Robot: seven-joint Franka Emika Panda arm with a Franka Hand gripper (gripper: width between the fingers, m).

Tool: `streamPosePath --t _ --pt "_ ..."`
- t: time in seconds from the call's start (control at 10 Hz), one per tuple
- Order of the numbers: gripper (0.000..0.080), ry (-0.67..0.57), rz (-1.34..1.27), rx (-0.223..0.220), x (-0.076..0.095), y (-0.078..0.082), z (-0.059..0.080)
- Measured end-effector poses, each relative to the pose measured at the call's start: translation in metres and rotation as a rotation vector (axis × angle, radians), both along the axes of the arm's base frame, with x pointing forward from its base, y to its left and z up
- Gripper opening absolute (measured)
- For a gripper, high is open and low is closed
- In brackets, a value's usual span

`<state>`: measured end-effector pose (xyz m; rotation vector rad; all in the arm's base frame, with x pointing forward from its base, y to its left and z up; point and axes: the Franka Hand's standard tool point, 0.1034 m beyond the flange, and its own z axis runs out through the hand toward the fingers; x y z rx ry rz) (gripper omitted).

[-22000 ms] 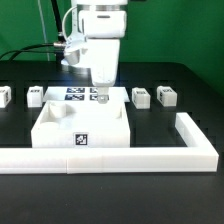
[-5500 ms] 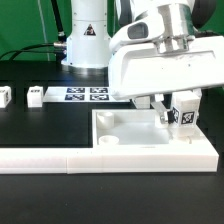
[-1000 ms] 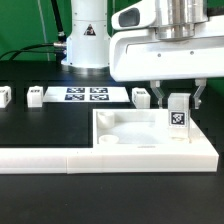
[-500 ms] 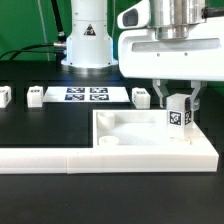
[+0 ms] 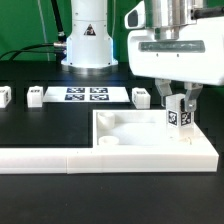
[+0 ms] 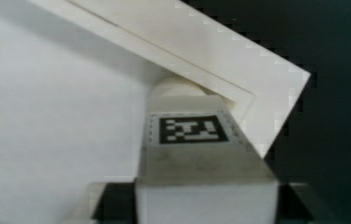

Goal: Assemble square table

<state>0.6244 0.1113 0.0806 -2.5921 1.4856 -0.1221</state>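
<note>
The white tray-like tabletop (image 5: 125,128) lies against the corner of the white barrier. My gripper (image 5: 180,108) is above the tabletop's corner at the exterior view's right, shut on a white leg (image 5: 179,119) that stands upright with its tag facing the camera. The leg's lower end meets the tabletop at that corner. In the wrist view the tagged leg (image 6: 195,140) fills the space between both fingers (image 6: 115,203) and reaches down to the corner of the tabletop (image 6: 74,110). Three more legs (image 5: 37,95) (image 5: 5,95) (image 5: 141,97) lie on the black table further back.
The L-shaped white barrier (image 5: 90,158) runs along the front and up the exterior view's right side. The marker board (image 5: 88,94) lies at the back near the arm's base (image 5: 88,45).
The hand's body has shifted toward the exterior view's right. The gripped leg has been brought to a corner of the tabletop, and the gripper has closed on it.
</note>
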Motion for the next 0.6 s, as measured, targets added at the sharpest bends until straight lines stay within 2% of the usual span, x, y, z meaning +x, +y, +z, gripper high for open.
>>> streamPosePath --t 0.1,0.2,0.3,0.4,0.6 --pt "0.0474 -0.002 0.05 -0.006 -0.0008 0.0033 -0.0006" --pt "0.0589 -0.006 0.1 -0.013 -0.0013 0.0052 -0.001" --pt "0.0589 -0.019 0.232 -0.033 -0.0012 0.0052 -0.0011" --pt "0.0637 -0.03 0.356 -0.05 -0.0015 0.0064 -0.0012" --pt "0.0646 -0.047 0.557 -0.078 -0.0014 0.0077 -0.001"
